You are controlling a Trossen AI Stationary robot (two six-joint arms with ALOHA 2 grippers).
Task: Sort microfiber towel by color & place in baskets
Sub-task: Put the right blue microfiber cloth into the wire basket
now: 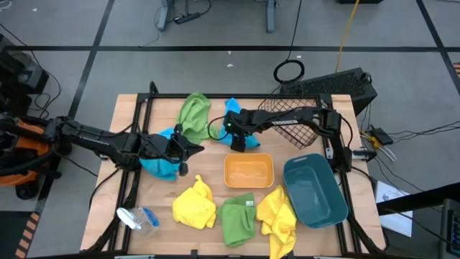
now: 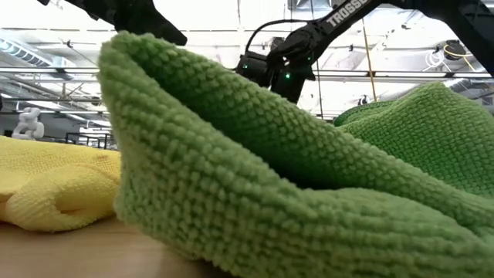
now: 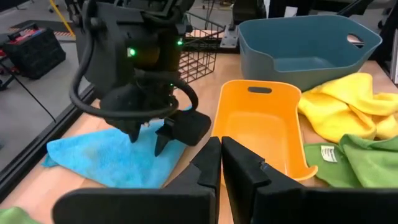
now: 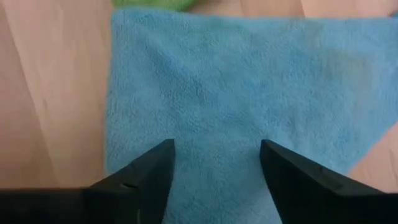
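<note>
The right gripper [image 4: 214, 165] hangs just above a flat blue towel [image 4: 249, 87]. Its jaws are wide apart and hold nothing. It looks set to pinch the cloth.

The left gripper [image 3: 221, 168] is shut tight and empty. It waits near another blue towel [image 1: 159, 167] on the left side.

Close by are the orange bin [image 1: 249, 171], the teal bin [image 1: 315, 191] and the wire basket [image 1: 287, 119]. All three look empty.

Green towels [image 1: 194, 115] and yellow towels [image 1: 195, 205] lie around. A green towel touches the blue one's edge and could get in the way.
</note>
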